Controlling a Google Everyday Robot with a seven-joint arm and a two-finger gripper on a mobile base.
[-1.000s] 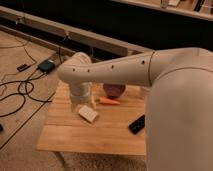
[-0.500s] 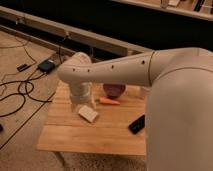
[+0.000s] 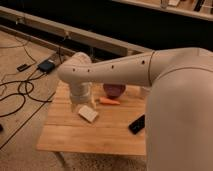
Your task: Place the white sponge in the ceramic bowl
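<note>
The gripper (image 3: 77, 104) hangs over the table (image 3: 100, 136), jaws wide, holding nothing. The white sponge (image 3: 88, 113) lies at its 4 o'clock and the bowl (image 3: 114, 90) at its 2 o'clock.

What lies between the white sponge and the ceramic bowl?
The camera view shows an orange carrot-shaped item between white sponge and ceramic bowl; the claw hangs close beside the sponge.

On the surface (image 3: 90, 137) are counted one white sponge (image 3: 88, 113), one ceramic bowl (image 3: 114, 90), one orange carrot-shaped item (image 3: 109, 101) and one flat black object (image 3: 137, 124). One claw (image 3: 76, 105) is counted above its left edge.
</note>
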